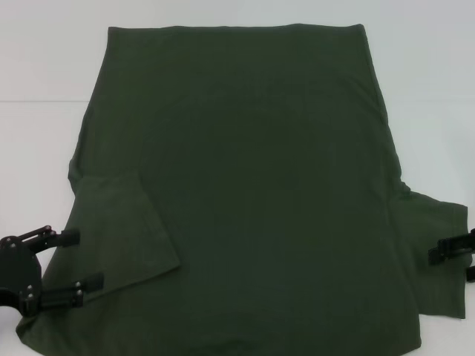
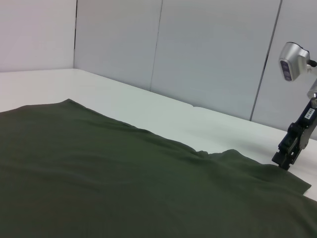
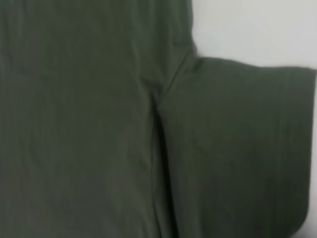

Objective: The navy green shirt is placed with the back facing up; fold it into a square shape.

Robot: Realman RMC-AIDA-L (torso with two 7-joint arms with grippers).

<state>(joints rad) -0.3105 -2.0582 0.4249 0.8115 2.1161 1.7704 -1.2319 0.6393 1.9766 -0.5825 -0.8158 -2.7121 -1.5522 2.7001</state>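
The navy green shirt (image 1: 252,185) lies flat on the white table (image 1: 44,74) with its plain side up and its hem at the far end. Its left sleeve (image 1: 119,230) lies angled inward over the body. Its right sleeve (image 1: 438,289) spreads out flat to the side. My left gripper (image 1: 89,259) is open at the near left, its two fingers straddling the shirt's edge by that sleeve. My right gripper (image 1: 438,252) sits at the outer edge of the right sleeve. The left wrist view shows the shirt (image 2: 99,173) and the right gripper (image 2: 286,157) beyond it. The right wrist view shows the right sleeve (image 3: 237,148) and its armpit seam.
Bare white table surrounds the shirt on the left, right and far sides (image 2: 173,119). Grey wall panels (image 2: 213,49) stand behind the table. The shirt's near end runs out of the head view at the bottom.
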